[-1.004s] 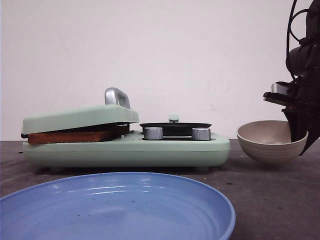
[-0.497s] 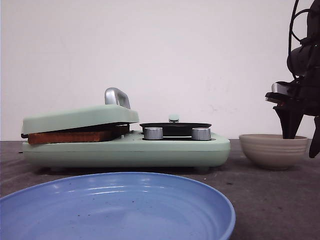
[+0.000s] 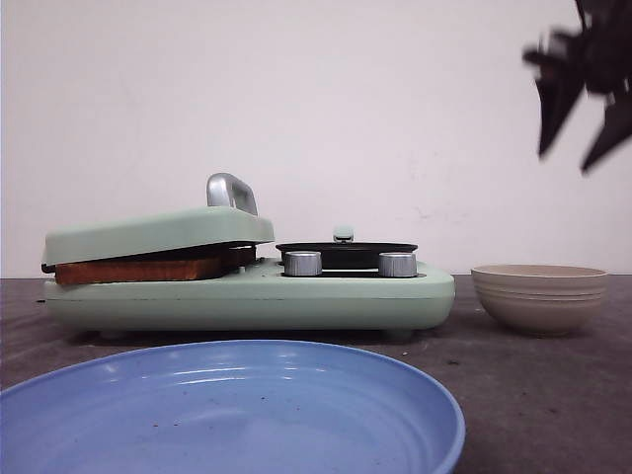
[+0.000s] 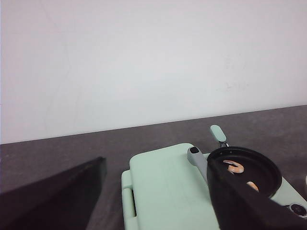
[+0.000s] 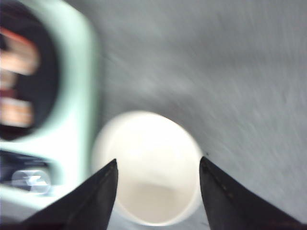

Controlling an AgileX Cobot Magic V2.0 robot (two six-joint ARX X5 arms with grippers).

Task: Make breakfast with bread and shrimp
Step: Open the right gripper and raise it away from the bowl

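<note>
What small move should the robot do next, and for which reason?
Probably the left gripper should reach for the lid handle of the green toaster press. The bread looks brown under the lid, shrimp lie in the black pan, the beige bowl looks empty, and the right gripper is open above it.

The right gripper [image 3: 583, 123] has lifted clear of the beige bowl [image 3: 539, 296] and now hangs high above it, blurred, its fingers spread wide and holding nothing. A second ago the bowl was tipped up on its side with those fingers inside it; half a second ago it was already back flat on the table [image 3: 533, 395] with the fingers at its rim, and it now sits level, untouched.
</note>
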